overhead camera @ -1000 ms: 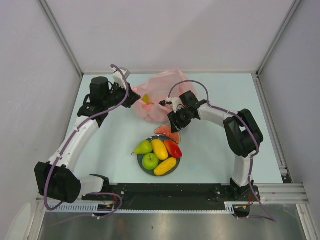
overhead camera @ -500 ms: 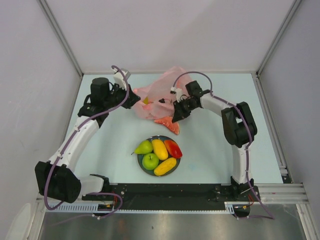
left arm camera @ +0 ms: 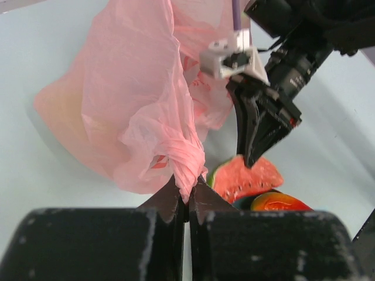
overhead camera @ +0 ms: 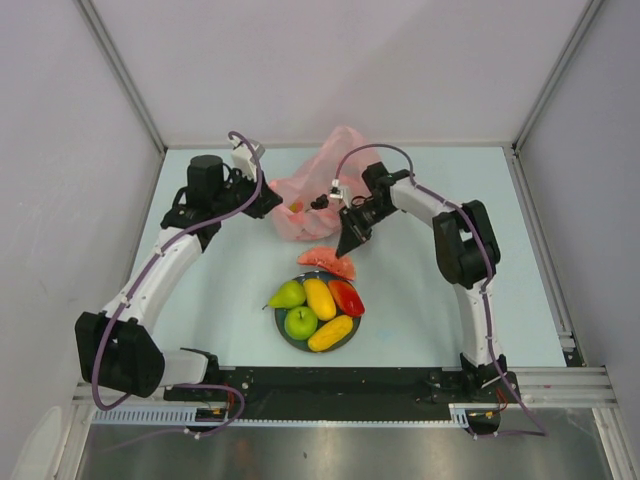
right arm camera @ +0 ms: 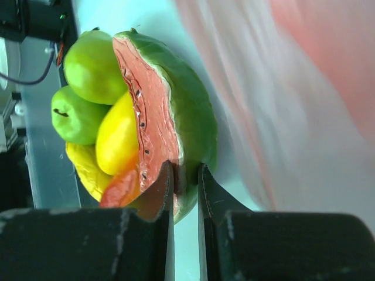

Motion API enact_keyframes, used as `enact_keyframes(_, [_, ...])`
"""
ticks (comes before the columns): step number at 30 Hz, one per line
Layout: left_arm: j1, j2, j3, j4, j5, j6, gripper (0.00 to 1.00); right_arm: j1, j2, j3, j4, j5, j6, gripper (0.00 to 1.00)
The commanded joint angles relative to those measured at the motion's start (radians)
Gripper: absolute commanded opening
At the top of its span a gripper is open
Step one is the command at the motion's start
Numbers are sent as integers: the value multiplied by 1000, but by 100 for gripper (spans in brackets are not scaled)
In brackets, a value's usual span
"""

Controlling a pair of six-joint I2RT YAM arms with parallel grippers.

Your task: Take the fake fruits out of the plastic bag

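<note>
**A:** Where is the watermelon slice [overhead camera: 328,261]?

**B:** At the far rim of the dark round plate [overhead camera: 296,341]. The right jaws are closed on its edge, one finger on the red flesh and the other on the green rind. I can't tell whether the slice rests on the rim or hangs just above it.

**A:** What sits on the plate itself?

**B:** A green pear [overhead camera: 286,294] is on its left side and a green apple [overhead camera: 300,322] is nearer the front. There are two yellow mango-like pieces, one in the middle [overhead camera: 320,298] and one at the front right [overhead camera: 330,333]. A red piece [overhead camera: 347,297] lies on the right. All of them are packed close together.

**A:** And the plastic bag [overhead camera: 310,190]?

**B:** It is pink and crumpled on the tabletop [overhead camera: 420,290], beyond the plate's far side and just past the slice. The left jaws, far-left of the plate, are clamped tight on a twisted bunch of its film.

**A:** Is anything inside the bag?

**B:** A small yellow-orange shape [overhead camera: 296,208] shows through the film, but it is too small to name.
</note>
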Motion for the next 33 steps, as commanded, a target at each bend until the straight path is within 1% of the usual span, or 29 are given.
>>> enact_keyframes(1, [5,4,5,14,6,5,3,52,-7,20,-20,-21,-31,6])
enact_keyframes(5, [5,-3,-6,12,6,5,3,58,12,56,20,-1,-11,6])
enact_keyframes(10, [3,-11,-23,9,7,5,3,56,58,141,-14,-42,-12,10])
enact_keyframes(12, [5,-14,-26,9,7,5,3,61,70,155,-59,-67,-38,11])
enact_keyframes(21, [3,-12,-34,21,7,1,3,87,53,79,-127,-165,-72,12])
enact_keyframes(22, [5,-12,-35,24,7,-1,3,93,53,77,-135,-165,-80,12])
enact_keyframes(24, [3,-12,-38,29,9,-4,3,107,73,109,-227,-156,-133,12])
enact_keyframes(26, [3,-14,-41,31,9,-4,3,118,84,105,-274,-132,-187,13])
enact_keyframes(28, [5,-12,-41,32,9,-5,3,133,110,140,-342,-119,-250,13])
enact_keyframes(29, [3,-14,-41,34,11,-5,3,133,116,140,-363,-113,-255,14])
enact_keyframes(31, [3,-16,-43,34,9,-5,3,136,109,113,-345,-104,-247,15])
enact_keyframes(33, [3,-19,-48,34,9,-4,3,135,115,114,-336,-102,-230,20])
